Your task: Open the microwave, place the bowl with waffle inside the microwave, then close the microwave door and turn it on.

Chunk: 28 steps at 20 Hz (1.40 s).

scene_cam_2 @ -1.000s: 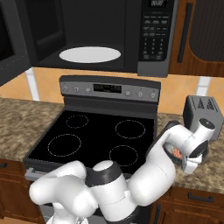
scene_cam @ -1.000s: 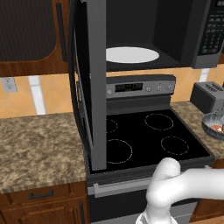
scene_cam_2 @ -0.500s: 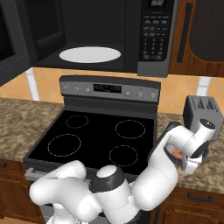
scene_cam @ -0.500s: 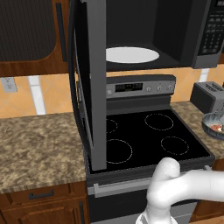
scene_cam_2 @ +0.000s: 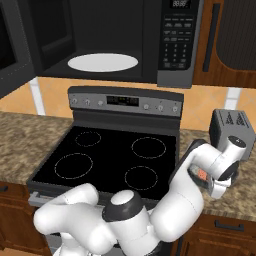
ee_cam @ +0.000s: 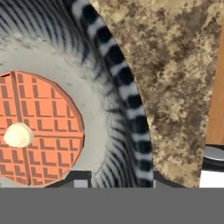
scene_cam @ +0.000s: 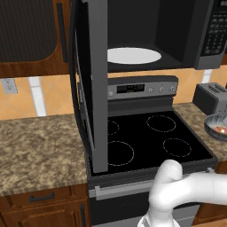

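Ribbed glass bowl point(ee_cam: 114, 83) sitting on granite surface point(ee_cam: 179, 65), right of stove point(scene_cam: 146, 137), near toaster point(scene_cam: 212, 97); waffle point(ee_cam: 37, 129) lying inside. Hand down at bowl's right rim, rim wall lying between fingers. Finger spread: cannot tell. Microwave door point(scene_cam: 91, 84) standing open, turntable point(scene_cam: 134, 55) waiting up-left of bowl.

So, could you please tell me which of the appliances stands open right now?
The microwave: its door is swung wide, baring the white turntable. The toaster has no door.
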Tool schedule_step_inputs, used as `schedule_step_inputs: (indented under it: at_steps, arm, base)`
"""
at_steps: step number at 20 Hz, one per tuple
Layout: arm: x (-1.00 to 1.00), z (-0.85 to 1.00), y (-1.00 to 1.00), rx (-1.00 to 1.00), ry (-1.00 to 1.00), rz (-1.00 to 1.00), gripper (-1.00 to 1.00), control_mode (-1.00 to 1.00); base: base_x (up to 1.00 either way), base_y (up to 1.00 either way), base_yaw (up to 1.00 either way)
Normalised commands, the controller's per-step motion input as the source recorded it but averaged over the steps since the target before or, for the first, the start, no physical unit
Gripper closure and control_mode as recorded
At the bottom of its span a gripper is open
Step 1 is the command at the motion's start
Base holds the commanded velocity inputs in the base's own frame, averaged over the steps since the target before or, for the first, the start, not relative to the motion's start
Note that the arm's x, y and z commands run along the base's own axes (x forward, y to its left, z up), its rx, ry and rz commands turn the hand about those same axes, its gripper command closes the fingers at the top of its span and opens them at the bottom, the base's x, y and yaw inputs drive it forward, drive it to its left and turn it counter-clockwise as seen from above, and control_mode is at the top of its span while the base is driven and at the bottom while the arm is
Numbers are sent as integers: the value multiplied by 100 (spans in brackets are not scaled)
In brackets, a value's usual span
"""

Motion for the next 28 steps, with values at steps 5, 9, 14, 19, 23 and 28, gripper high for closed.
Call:
schedule_step_inputs:
  at_steps: [5,9,14,19,23,28]
  arm:
    - [-1,0,0,0,0,0,100,-100]
    - [-19,17,2,0,-3,-3,100,-100]
    - [-63,73,-3,-1,-11,-8,100,-100]
    - [-95,57,1,-5,-17,-10,100,-100]
    - [-91,48,36,-8,-20,-13,100,-100]
    - [-58,63,65,-8,-18,-6,100,-100]
  base:
    - [0,0,0]
    - [0,0,0]
    - [0,0,0]
    - [0,0,0]
    - [0,0,0]
    - [0,0,0]
